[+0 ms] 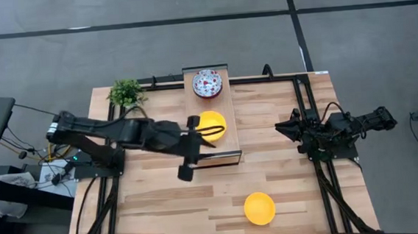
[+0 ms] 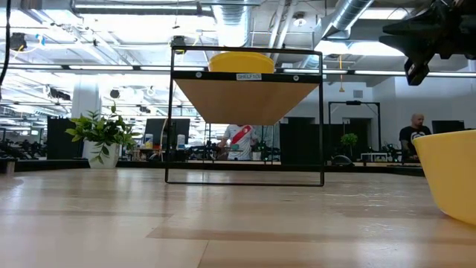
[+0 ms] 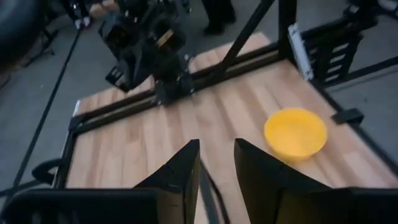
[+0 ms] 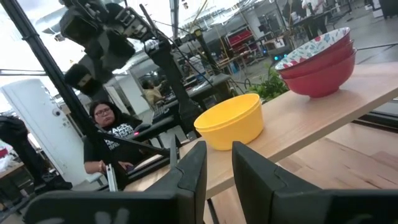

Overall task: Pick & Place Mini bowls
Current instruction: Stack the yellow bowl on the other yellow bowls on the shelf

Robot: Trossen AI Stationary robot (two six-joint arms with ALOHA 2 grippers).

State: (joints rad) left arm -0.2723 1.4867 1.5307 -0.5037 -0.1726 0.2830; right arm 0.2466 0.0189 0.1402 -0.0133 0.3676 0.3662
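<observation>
A raised wooden shelf (image 1: 226, 157) stands mid-table. On it rest a yellow bowl (image 1: 211, 119) (image 4: 233, 121) (one or two nested, I cannot tell) and, farther back, a stack of floral bowls (image 1: 207, 82) (image 4: 320, 62) with red outsides. Another yellow bowl (image 1: 260, 208) (image 3: 295, 132) sits alone on the table near its near edge. My left gripper (image 1: 214, 131) (image 3: 216, 163) hovers over the shelf's yellow bowl, open and empty. My right gripper (image 1: 280, 127) (image 4: 219, 163) waits right of the shelf, open and empty.
A small green potted plant (image 1: 125, 92) stands at the far left corner. Black frame rails (image 1: 302, 96) run along the table's left, right and far sides. The shelf has thin black legs (image 2: 321, 119). People (image 4: 102, 134) are in the room beyond. Bare wood lies around the lone bowl.
</observation>
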